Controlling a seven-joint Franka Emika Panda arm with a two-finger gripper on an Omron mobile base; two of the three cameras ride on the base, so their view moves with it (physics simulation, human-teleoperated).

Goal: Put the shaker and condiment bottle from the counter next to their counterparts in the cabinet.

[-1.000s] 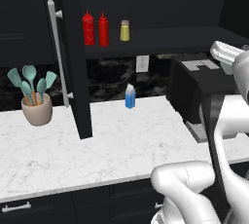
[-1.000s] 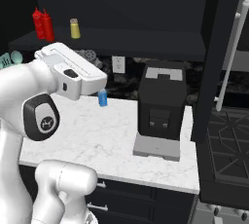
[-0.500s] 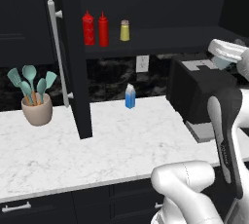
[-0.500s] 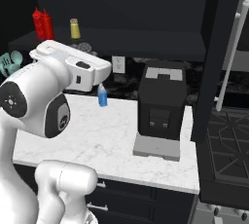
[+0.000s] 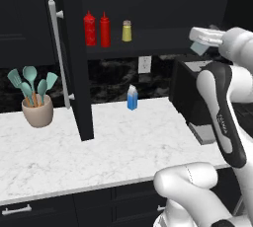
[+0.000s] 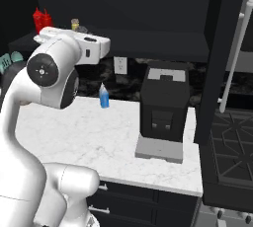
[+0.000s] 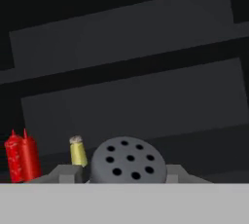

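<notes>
2 red bottles [image 5: 97,29], 1 yellow shaker [image 5: 127,31]

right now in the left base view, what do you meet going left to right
pot of teal utensils → cabinet door handle → two red bottles → yellow shaker → blue-and-white carton → black coffee machine

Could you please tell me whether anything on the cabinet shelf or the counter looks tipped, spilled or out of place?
Nothing stands out. Both red bottles and the yellow shaker stand upright on the cabinet shelf, and the carton stands upright on the counter. The tool grips the grey-capped shaker.
</notes>
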